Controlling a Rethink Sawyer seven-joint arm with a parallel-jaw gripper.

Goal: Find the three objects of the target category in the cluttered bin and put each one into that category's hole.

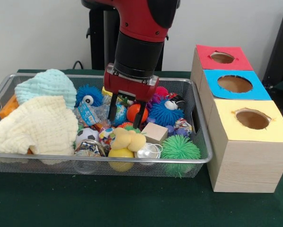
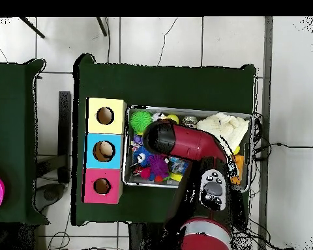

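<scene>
The bin (image 1: 99,158) is a silver wire-mesh basket full of toys; in the overhead view its rim (image 2: 185,108) shows beyond the arm. My gripper (image 1: 127,113) is open, with its fingers down among the clutter in the middle of the bin. An orange ball (image 1: 134,112) lies between the fingers, close to the right one. Just in front lie a wooden cube (image 1: 154,132), a yellow plush toy (image 1: 127,139) and a yellow ball (image 1: 121,153). A blue spiky ball (image 1: 164,113) is right of the gripper. In the overhead view the arm (image 2: 185,143) hides the gripper.
Three wooden boxes with holes stand right of the bin: red top (image 1: 236,60), blue top (image 1: 255,90), yellow top (image 1: 274,127). A cream cloth (image 1: 35,125) and a light blue cloth (image 1: 51,85) fill the bin's left end. A green spiky ball (image 1: 179,147) sits at its front right.
</scene>
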